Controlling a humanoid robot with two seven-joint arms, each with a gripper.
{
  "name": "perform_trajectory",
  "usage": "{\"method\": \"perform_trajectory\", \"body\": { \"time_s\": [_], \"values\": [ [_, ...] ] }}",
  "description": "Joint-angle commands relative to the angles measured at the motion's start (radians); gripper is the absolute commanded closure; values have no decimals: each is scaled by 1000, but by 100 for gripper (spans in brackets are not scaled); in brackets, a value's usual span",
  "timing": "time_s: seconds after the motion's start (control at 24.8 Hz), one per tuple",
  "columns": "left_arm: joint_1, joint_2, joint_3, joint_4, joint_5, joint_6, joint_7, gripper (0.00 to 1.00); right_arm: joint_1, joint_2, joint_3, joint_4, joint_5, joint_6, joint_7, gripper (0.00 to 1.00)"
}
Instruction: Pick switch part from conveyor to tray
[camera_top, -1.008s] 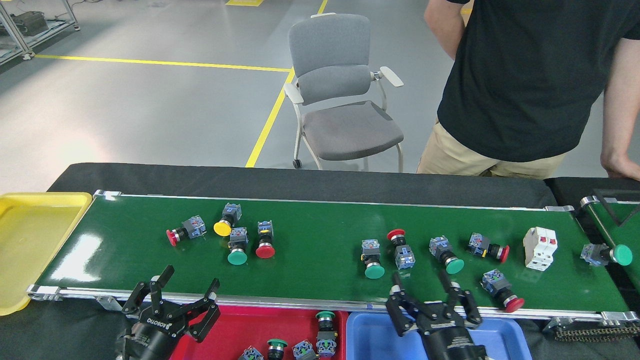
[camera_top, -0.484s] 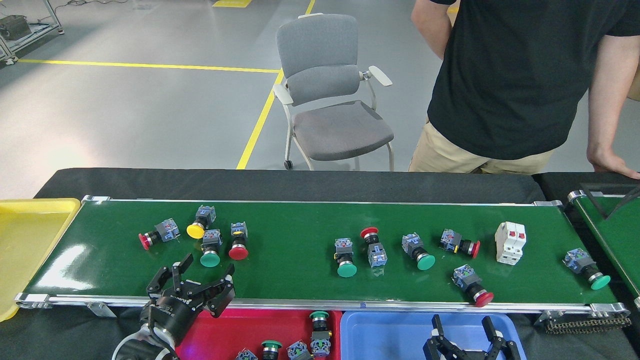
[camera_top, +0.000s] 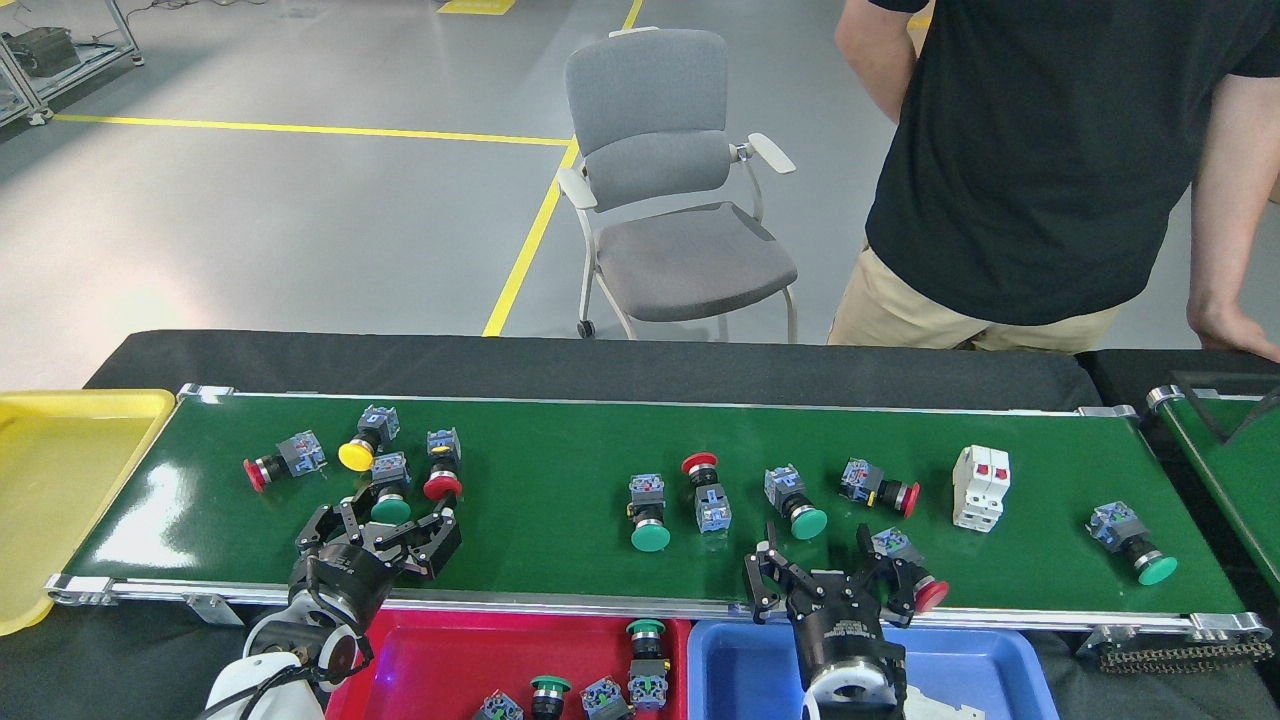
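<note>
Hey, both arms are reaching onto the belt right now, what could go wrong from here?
1. The left end effector is open beside a tight cluster: green switch, red switch, yellow switch. Closing could catch or knock a neighbour.
2. The right end effector is open near a red switch lying close to the conveyor front rail; a nudge might push it off.
3. The red tray already holds switches, so a drop may land on them.

A grey concrete floor (camera_top: 250, 220) marked with yellow lines (camera_top: 525, 255) stretches beyond a worktop (camera_top: 600, 365) draped in black cloth. A grey padded chair (camera_top: 670, 190) with white armrests stands at centre. At far left, part of a metal rack (camera_top: 40, 60) shows.
</note>
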Motion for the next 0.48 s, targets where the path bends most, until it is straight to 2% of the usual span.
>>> {"method": "perform_trajectory", "body": {
  "time_s": [0.0, 0.04, 0.08, 0.12, 0.16, 0.2, 0.44],
  "values": [
    [-16, 7, -2, -3, 0, -8, 18, 35, -53, 19, 11, 51, 0, 10, 19, 2],
    [-12, 8, -2, -3, 7, -17, 26, 60, -75, 19, 27, 74, 0, 10, 21, 6],
    [-10, 8, -2, -3, 10, -27, 27, 80, -92, 19, 42, 91, -1, 10, 22, 13],
    [-12, 8, 3, -1, 10, -36, 27, 82, -98, 19, 50, 98, -1, 10, 25, 21],
    [-10, 8, 3, -1, 12, -42, 27, 88, -102, 19, 50, 98, -6, 7, 31, 50],
    [-9, 7, 3, -3, 12, -42, 27, 89, -105, 19, 53, 100, -17, 1, 36, 89],
    [21, 7, -2, -28, 20, -45, 29, 93, -101, 15, 54, 83, -24, -31, 36, 94]
  ]
}}
